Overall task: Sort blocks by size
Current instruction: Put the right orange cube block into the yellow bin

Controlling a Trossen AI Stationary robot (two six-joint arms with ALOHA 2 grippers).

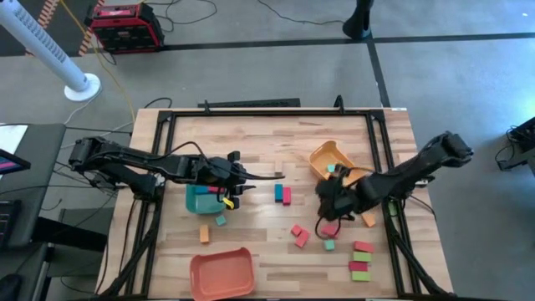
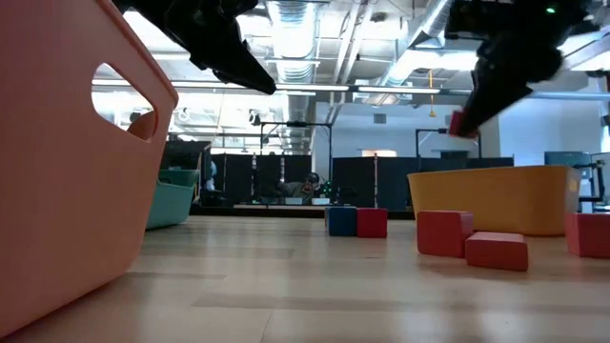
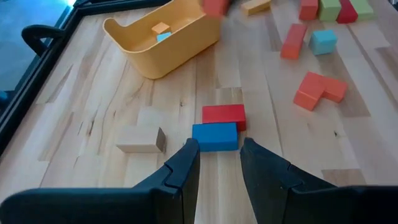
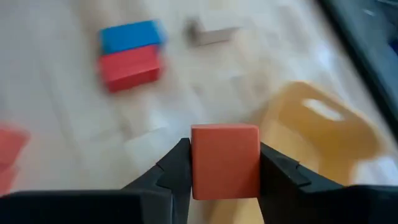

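Right gripper (image 4: pixel 224 163) clamped on a red-orange cube (image 4: pixel 224 160), one finger on each side face, raised off the table right of centre in the high view, just below the yellow-orange tray (image 1: pixel 322 156). Same gripper (image 2: pixel 474 114) at upper right of the low view, well above the tray's wall (image 2: pixel 496 200).

Left gripper (image 3: pixel 219 163) left of centre in the high view, just right of the teal tray (image 1: pixel 201 201), fingers apart with nothing between them, pointed toward a blue bar (image 3: pixel 214 136) and a red bar (image 3: pixel 224 114) lying side by side and touching.

In the yellow-orange tray, a small orange cube (image 3: pixel 161 28) and a small teal cube (image 3: pixel 163 37). Salmon-red tray (image 1: pixel 222 273) at lower centre of the high view. More blocks at lower right: a row of red and green bars (image 1: pixel 361 259), two red blocks (image 1: pixel 298 235), a green cube (image 1: pixel 329 245).
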